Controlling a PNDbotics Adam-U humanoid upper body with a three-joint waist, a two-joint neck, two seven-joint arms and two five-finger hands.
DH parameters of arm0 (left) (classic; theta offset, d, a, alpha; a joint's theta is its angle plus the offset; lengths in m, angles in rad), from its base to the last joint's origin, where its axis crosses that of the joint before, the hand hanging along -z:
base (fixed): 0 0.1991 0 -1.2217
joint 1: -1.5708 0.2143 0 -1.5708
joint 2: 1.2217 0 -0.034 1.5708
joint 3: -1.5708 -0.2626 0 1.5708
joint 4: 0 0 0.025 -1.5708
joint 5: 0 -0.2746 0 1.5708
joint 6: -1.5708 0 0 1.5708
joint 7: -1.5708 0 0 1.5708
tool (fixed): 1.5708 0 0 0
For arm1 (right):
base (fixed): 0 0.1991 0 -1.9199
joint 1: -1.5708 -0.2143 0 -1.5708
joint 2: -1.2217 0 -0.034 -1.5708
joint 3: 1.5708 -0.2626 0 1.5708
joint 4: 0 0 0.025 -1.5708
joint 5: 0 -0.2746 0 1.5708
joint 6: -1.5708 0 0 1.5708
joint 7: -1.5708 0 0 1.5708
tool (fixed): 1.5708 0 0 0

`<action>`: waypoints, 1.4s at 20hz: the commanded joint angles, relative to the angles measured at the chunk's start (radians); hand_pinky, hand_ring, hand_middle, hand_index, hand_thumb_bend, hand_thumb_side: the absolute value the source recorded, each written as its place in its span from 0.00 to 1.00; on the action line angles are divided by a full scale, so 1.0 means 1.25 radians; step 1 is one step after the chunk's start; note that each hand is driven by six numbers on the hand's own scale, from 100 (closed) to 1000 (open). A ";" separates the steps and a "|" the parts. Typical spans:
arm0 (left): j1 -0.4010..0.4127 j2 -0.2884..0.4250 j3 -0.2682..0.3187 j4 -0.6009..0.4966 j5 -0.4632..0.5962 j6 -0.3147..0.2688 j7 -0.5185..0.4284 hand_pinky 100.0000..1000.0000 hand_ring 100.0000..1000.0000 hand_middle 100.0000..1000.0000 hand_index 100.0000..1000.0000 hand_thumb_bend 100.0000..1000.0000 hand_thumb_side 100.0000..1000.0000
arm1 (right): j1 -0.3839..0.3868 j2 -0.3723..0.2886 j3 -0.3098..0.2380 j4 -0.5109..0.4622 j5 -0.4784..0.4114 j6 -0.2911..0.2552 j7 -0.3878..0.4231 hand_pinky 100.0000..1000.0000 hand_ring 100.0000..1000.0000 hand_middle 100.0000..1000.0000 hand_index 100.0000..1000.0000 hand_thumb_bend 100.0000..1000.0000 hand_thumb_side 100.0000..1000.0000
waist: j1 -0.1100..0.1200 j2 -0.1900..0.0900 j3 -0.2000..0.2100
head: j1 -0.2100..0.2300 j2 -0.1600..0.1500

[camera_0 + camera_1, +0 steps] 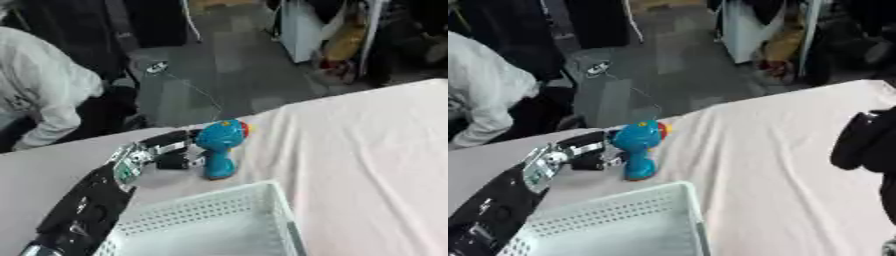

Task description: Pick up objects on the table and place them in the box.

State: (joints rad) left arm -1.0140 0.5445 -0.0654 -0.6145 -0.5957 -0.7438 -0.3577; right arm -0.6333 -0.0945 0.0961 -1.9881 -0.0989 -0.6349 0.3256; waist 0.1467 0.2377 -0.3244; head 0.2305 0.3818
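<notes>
Your table [367,150] has a pale pinkish cloth; white perforated box [210,220] sits at 6 o'clock, blue toy drill [219,147] standing just past it toward 12.

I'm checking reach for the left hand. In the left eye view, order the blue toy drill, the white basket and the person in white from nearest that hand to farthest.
From the left hand:
1. Blue toy drill, touching the fingers, on their right.
2. White basket, just below, at the table's near edge.
3. Person in white, off the table, upper left.
</notes>
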 commanded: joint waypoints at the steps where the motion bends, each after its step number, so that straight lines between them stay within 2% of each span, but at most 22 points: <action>1: -0.014 0.014 -0.002 -0.019 -0.009 -0.032 -0.041 1.00 0.98 1.00 1.00 0.95 1.00 | -0.013 0.001 0.003 -0.010 -0.002 0.002 0.000 0.26 0.36 0.39 0.44 0.00 1.00 | -0.003 -0.021 0.001 | -0.002 -0.007; 14: -0.011 0.007 0.005 -0.009 -0.073 -0.010 -0.011 1.00 1.00 1.00 1.00 0.94 1.00 | -0.016 0.003 0.005 -0.010 -0.004 0.003 0.001 0.26 0.36 0.39 0.44 0.00 1.00 | -0.001 -0.019 -0.005 | -0.005 -0.008; 28: -0.013 0.000 0.013 0.003 -0.103 0.006 0.029 1.00 1.00 1.00 1.00 0.92 1.00 | -0.023 0.013 0.010 -0.010 -0.009 0.005 0.005 0.26 0.36 0.39 0.44 0.00 1.00 | 0.008 -0.015 -0.018 | -0.007 -0.010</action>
State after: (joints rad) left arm -1.0138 0.5265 -0.0580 -0.6043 -0.7193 -0.7353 -0.3263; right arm -0.6425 -0.0850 0.1075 -1.9881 -0.1047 -0.6301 0.3304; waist 0.1617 0.2378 -0.3469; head 0.2276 0.3818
